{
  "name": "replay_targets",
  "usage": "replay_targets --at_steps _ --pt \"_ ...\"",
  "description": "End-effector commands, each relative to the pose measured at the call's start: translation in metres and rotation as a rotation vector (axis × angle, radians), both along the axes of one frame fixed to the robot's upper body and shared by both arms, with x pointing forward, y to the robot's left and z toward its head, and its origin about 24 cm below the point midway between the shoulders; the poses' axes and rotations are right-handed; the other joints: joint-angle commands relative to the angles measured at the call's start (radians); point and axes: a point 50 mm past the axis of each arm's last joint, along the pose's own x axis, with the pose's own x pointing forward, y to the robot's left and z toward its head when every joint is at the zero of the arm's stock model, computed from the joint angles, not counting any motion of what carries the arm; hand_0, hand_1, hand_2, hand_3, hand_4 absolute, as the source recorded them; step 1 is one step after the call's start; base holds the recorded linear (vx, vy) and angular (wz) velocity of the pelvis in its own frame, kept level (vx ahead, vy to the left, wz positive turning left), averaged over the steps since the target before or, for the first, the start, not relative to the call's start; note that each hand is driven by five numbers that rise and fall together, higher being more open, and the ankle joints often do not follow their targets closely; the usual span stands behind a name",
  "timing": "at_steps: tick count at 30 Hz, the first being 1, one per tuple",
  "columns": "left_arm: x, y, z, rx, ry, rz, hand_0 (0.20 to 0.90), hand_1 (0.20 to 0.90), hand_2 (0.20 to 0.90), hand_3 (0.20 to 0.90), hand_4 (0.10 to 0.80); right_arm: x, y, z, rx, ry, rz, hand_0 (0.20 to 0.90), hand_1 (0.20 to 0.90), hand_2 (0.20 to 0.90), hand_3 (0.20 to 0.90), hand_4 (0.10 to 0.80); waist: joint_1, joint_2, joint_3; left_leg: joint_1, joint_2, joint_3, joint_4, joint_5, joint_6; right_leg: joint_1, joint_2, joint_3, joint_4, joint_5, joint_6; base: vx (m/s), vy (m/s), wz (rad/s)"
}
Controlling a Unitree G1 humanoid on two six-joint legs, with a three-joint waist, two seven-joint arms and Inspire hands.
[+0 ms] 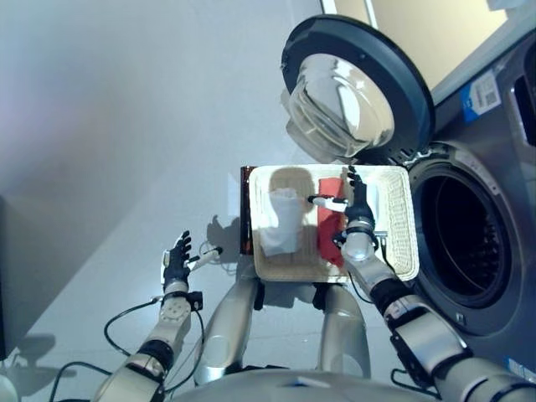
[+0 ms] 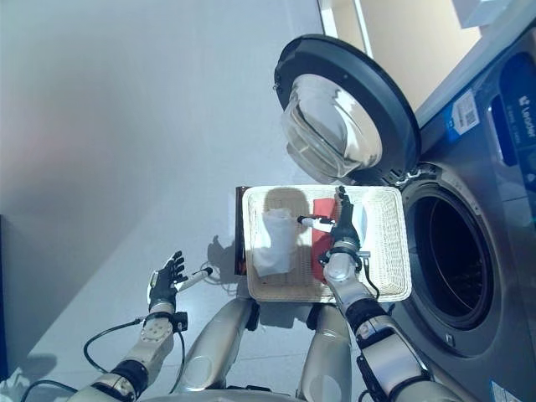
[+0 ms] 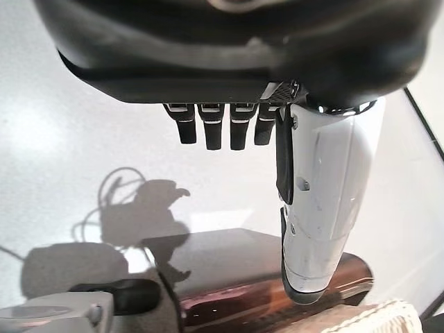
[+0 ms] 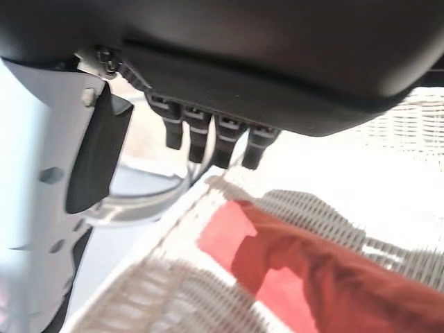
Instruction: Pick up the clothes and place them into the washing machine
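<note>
My right hand [image 1: 360,213] hovers, fingers straight, over the red garment [image 1: 328,230] in the white wicker basket [image 1: 402,226]; closing too deep, I judge, would snag wicker.

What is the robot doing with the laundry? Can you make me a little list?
basket: white wicker basket in front of the robot, beside the washing machine
clothes: red cloth and white cloth, both in the basket
right hand: open, over the red cloth
left hand: open, over the floor, holding nothing
washing machine: door swung open
</note>
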Motion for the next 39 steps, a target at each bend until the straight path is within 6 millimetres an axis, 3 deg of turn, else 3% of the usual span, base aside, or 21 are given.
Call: replay_targets --at_steps 1,5,7,8,9,14,15,17,18,19,22,23,27,28,29,30,34,35,36,38,39 --pt "-0.008 0.015 0.000 0.046 -0.017 0.036 0.900 0.900 0.900 0.900 0.800 0.008 0.014 0.029 0.023 -0.170 0.105 0.200 0.200 0.200 0.200 0.300 0.000 -0.015 -0.056 0.006 -0.023 0.025 -0.016 -0.010 -0.060 0.084 0.019 -0.011 -0.057 -0.001 0.012 0.035 -0.012 -0.01" --pt "-0.008 0.014 -0.001 0.052 -0.008 0.019 0.900 0.900 0.900 0.900 0.800 0.003 0.014 0.022 0.018 -0.143 0.124 0.200 0.200 0.200 0.200 0.300 -0.003 -0.019 -0.063 0.028 -0.021 0.026 -0.025 -0.008 -0.060 0.107 0.022 -0.013 -0.068 -0.001 0.012 0.016 -0.013 -0.06" --pt "-0.010 0.015 -0.002 0.052 0.003 0.023 0.900 0.900 0.900 0.900 0.800 0.002 0.013 0.020 0.042 -0.129 0.126 0.900 0.900 0.900 0.900 0.800 -0.001 -0.019 -0.067 0.036 -0.020 0.023 -0.025 -0.008 -0.061 0.115 0.022 -0.017 -0.071 -0.002 0.012 -0.003 -0.010 -0.03" --pt "-0.010 0.015 -0.002 0.052 0.003 0.023 0.900 0.900 0.900 0.900 0.800 0.002 0.013 0.020 0.042 -0.129 0.126 0.900 0.900 0.900 0.900 0.800 -0.001 -0.019 -0.066 0.036 -0.020 0.023 -0.025 -0.008 -0.061 0.115 0.022 -0.017 -0.071 -0.002 0.012 -0.004 -0.014 0.05" --pt "-0.011 0.016 -0.003 0.051 0.007 0.025 0.900 0.900 0.900 0.900 0.800 0.001 0.013 0.020 0.033 -0.132 0.122 0.205 0.205 0.205 0.205 0.304 -0.002 -0.019 -0.070 0.038 -0.020 0.022 -0.025 -0.008 -0.061 0.116 0.023 -0.015 -0.072 -0.002 0.012 0.003 -0.001 0.06" --pt "-0.013 0.016 -0.003 0.063 0.004 0.010 0.900 0.900 0.900 0.900 0.800 -0.004 0.010 0.018 -0.019 -0.136 0.150 0.200 0.200 0.200 0.200 0.300 -0.004 -0.018 -0.077 0.046 -0.020 0.023 -0.026 -0.007 -0.060 0.121 0.025 -0.016 -0.071 -0.002 0.012 0.000 0.000 0.00" --pt "-0.014 0.016 -0.004 0.062 0.013 0.011 0.900 0.900 0.900 0.900 0.800 -0.003 0.011 0.019 0.006 -0.135 0.155 0.900 0.900 0.900 0.900 0.800 -0.006 -0.020 -0.081 0.047 -0.019 0.023 -0.028 -0.007 -0.059 0.120 0.025 -0.014 -0.070 -0.002 0.013 0.000 0.000 0.00" --pt "-0.016 0.015 -0.007 0.060 0.030 0.010 0.900 0.900 0.900 0.900 0.800 -0.003 0.012 0.018 0.023 -0.133 0.149 0.900 0.900 0.900 0.900 0.800 -0.006 -0.021 -0.086 0.052 -0.018 0.021 -0.031 -0.006 -0.059 0.123 0.026 -0.012 -0.071 -0.002 0.012 0.000 0.000 0.00" --pt "-0.015 0.015 -0.006 0.059 0.023 0.011 0.900 0.900 0.900 0.900 0.800 -0.002 0.013 0.023 0.019 -0.162 0.144 0.351 0.351 0.351 0.351 0.408 -0.006 -0.022 -0.090 0.056 -0.017 0.022 -0.034 -0.005 -0.059 0.126 0.027 -0.011 -0.073 -0.002 0.013 0.041 -0.011 0.00" --pt "-0.018 0.013 -0.007 0.060 0.025 -0.009 0.900 0.900 0.900 0.900 0.800 -0.006 0.013 0.023 0.027 -0.174 0.166 0.200 0.200 0.200 0.200 0.300 -0.006 -0.027 -0.099 0.069 -0.013 0.020 -0.045 -0.004 -0.061 0.141 0.028 -0.013 -0.083 -0.002 0.015 0.057 -0.015 0.00" --pt "-0.023 0.016 -0.010 0.069 0.055 -0.013 0.900 0.900 0.900 0.900 0.800 -0.011 0.009 0.018 0.102 -0.159 0.157 0.200 0.200 0.200 0.200 0.300 -0.006 -0.038 -0.129 0.106 -0.008 0.018 -0.064 -0.005 -0.063 0.183 0.030 -0.016 -0.102 -0.001 0.019 0.087 -0.023 -0.02" --pt "-0.026 0.017 -0.012 0.068 0.068 -0.010 0.900 0.900 0.900 0.900 0.800 -0.012 0.011 0.021 0.126 -0.178 0.166 0.900 0.900 0.900 0.900 0.800 -0.007 -0.041 -0.139 0.119 -0.008 0.018 -0.070 -0.006 -0.063 0.198 0.031 -0.016 -0.110 0.000 0.021 0.090 -0.018 -0.01" --pt "-0.038 0.023 -0.017 0.067 0.105 0.001 0.900 0.900 0.900 0.900 0.800 -0.023 0.009 0.022 0.257 -0.224 0.170 0.900 0.900 0.900 0.900 0.800 -0.011 -0.056 -0.187 0.183 0.000 0.020 -0.103 -0.009 -0.065 0.265 0.036 -0.018 -0.151 0.004 0.033 0.101 -0.011 0.00" --pt "-0.041 0.025 -0.019 0.066 0.120 0.011 0.900 0.900 0.900 0.900 0.800 -0.026 0.010 0.026 0.299 -0.251 0.179 0.741 0.741 0.741 0.741 0.686 -0.014 -0.060 -0.199 0.201 0.002 0.022 -0.109 -0.011 -0.067 0.284 0.038 -0.019 -0.164 0.003 0.035 0.114 -0.007 0.00" --pt "-0.044 0.028 -0.020 0.064 0.131 0.021 0.900 0.900 0.900 0.900 0.800 -0.030 0.009 0.026 0.335 -0.262 0.189 0.321 0.321 0.321 0.321 0.386 -0.016 -0.065 -0.214 0.212 0.002 0.022 -0.116 -0.010 -0.066 0.297 0.042 -0.023 -0.176 0.008 0.036 0.099 -0.014 -0.02" --pt "-0.047 0.029 -0.022 0.060 0.138 0.024 0.900 0.900 0.900 0.900 0.800 -0.034 0.008 0.026 0.359 -0.269 0.190 0.200 0.200 0.200 0.200 0.300 -0.016 -0.067 -0.225 0.227 0.003 0.023 -0.124 -0.012 -0.066 0.311 0.045 -0.023 -0.187 0.008 0.037 0.103 -0.015 -0.04" --pt "-0.061 0.032 -0.028 0.043 0.186 0.031 0.900 0.900 0.900 0.900 0.800 -0.044 0.008 0.030 0.526 -0.312 0.248 0.200 0.200 0.200 0.200 0.300 -0.016 -0.077 -0.273 0.284 0.009 0.032 -0.162 -0.014 -0.068 0.369 0.056 -0.022 -0.241 0.017 0.045 0.090 -0.013 -0.06" --pt "-0.064 0.033 -0.029 0.036 0.194 0.037 0.900 0.900 0.900 0.900 0.800 -0.045 0.008 0.036 0.590 -0.350 0.260 0.488 0.488 0.488 0.488 0.506 -0.016 -0.079 -0.285 0.296 0.011 0.035 -0.171 -0.013 -0.069 0.379 0.057 -0.020 -0.253 0.022 0.047 0.069 -0.010 -0.11" --pt "-0.068 0.033 -0.031 0.029 0.209 0.045 0.900 0.900 0.900 0.900 0.800 -0.049 0.009 0.035 0.671 -0.369 0.260 0.900 0.900 0.900 0.900 0.800 -0.017 -0.082 -0.297 0.308 0.013 0.038 -0.181 -0.012 -0.069 0.390 0.059 -0.016 -0.266 0.026 0.048 0.060 -0.016 -0.08" --pt "-0.076 0.035 -0.035 0.009 0.238 0.069 0.900 0.900 0.900 0.900 0.800 -0.056 0.013 0.032 0.937 -0.431 0.230 0.900 0.900 0.900 0.900 0.800 -0.017 -0.086 -0.320 0.329 0.018 0.043 -0.200 -0.008 -0.074 0.410 0.065 -0.016 -0.288 0.031 0.051 0.046 -0.024 -0.07" --pt "-0.076 0.035 -0.035 0.010 0.239 0.069 0.900 0.900 0.900 0.900 0.800 -0.056 0.013 0.031 0.939 -0.431 0.230 0.900 0.900 0.900 0.900 0.800 -0.017 -0.086 -0.320 0.331 0.018 0.044 -0.202 -0.007 -0.074 0.412 0.065 -0.016 -0.290 0.031 0.051 0.055 -0.030 -0.08"
